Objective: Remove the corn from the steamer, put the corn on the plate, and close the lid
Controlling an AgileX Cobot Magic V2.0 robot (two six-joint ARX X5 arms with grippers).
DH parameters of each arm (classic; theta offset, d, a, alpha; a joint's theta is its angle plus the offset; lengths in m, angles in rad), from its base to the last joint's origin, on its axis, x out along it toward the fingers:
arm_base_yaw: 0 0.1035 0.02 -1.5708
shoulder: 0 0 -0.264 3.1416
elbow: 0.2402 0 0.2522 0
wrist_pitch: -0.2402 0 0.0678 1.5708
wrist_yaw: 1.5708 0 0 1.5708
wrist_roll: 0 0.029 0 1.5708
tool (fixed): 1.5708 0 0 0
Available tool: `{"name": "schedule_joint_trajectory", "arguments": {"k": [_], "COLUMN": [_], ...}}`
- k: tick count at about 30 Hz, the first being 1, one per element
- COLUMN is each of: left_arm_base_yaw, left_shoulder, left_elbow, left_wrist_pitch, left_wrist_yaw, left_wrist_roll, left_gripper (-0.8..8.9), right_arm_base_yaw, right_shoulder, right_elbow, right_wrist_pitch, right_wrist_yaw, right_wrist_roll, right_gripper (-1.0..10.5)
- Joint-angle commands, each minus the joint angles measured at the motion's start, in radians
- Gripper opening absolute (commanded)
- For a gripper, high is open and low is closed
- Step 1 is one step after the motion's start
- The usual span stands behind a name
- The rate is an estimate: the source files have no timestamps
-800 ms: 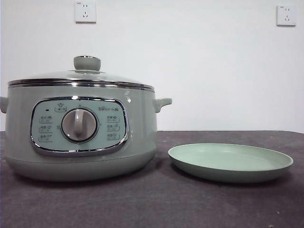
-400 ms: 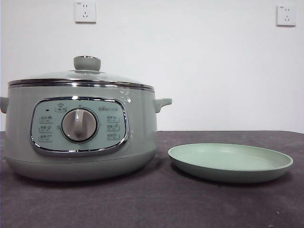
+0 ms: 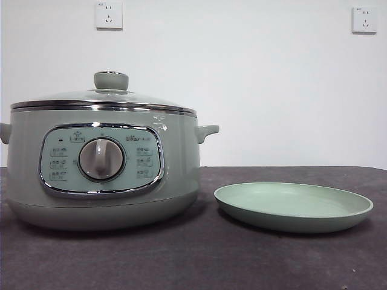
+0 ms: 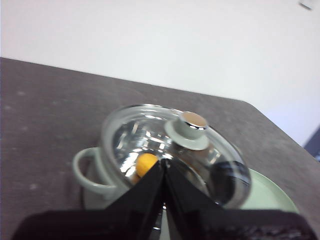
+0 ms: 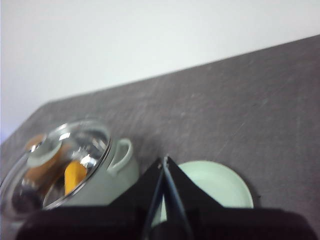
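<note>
The sage-green steamer [image 3: 103, 166] stands at the left of the table with the glass lid [image 3: 103, 96] closed on it, knob [image 3: 110, 80] on top. The orange-yellow corn [image 4: 146, 163] lies inside and shows through the lid; it also shows in the right wrist view [image 5: 75, 175]. The pale-green plate [image 3: 293, 206] lies bare to the steamer's right. My left gripper [image 4: 163, 165] is shut and held up in front of the steamer [image 4: 90, 172]. My right gripper [image 5: 164, 162] is shut, held up in front of the plate [image 5: 210, 187]. Neither gripper shows in the front view.
The table [image 3: 199, 260] has a dark grey cloth. A white wall with two sockets [image 3: 109, 15] stands behind. The steamer's side handle [image 3: 205, 131] sticks out toward the plate.
</note>
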Motion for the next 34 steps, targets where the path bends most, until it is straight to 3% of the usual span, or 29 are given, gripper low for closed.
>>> {"name": "schedule_joint_trajectory", "arguments": {"k": [1,7,9,11,12,14,16,21,27,34], "left_arm_base_yaw": [0.002,0.002,0.002,0.002,0.002,0.001,0.001,-0.01,-0.077,-0.223], "left_shoulder": [0.076,0.259,0.314,0.371,0.392,0.434,0.468,0.549,0.687,0.887], "left_elbow": [0.042,0.123,0.145,0.166,0.174,0.189,0.201,0.225,0.32,0.482], "left_wrist_pitch": [0.001,-0.003,-0.002,-0.001,-0.001,-0.001,0.0,0.063,0.083,0.034], "left_wrist_yaw": [0.059,0.236,0.287,0.311,0.311,0.31,0.309,0.308,0.24,0.049], "left_wrist_roll": [0.006,0.055,0.074,0.084,0.084,0.084,0.083,0.081,0.109,0.22], "left_gripper": [-0.09,-0.03,0.0,0.19,0.73,2.94,4.22,4.17,4.12,4.12], "right_arm_base_yaw": [0.002,0.002,0.002,0.002,0.002,0.002,0.002,0.002,0.002,0.002], "right_shoulder": [0.053,0.167,0.199,0.23,0.242,0.266,0.28,0.298,0.299,0.299], "right_elbow": [0.042,0.096,0.104,0.109,0.11,0.11,0.11,0.11,0.11,0.11], "right_wrist_pitch": [-0.031,-0.106,-0.116,-0.127,-0.127,-0.129,-0.131,-0.131,-0.133,-0.134], "right_wrist_yaw": [-0.045,-0.137,-0.15,-0.148,-0.148,-0.148,-0.148,-0.15,-0.149,-0.148], "right_wrist_roll": [-0.09,-0.177,-0.177,-0.177,-0.177,-0.177,-0.177,-0.176,-0.176,-0.176], "right_gripper": [0.0,0.1,1.0,2.6,3.1,3.9,4.2,4.1,4.1,4.1]}}
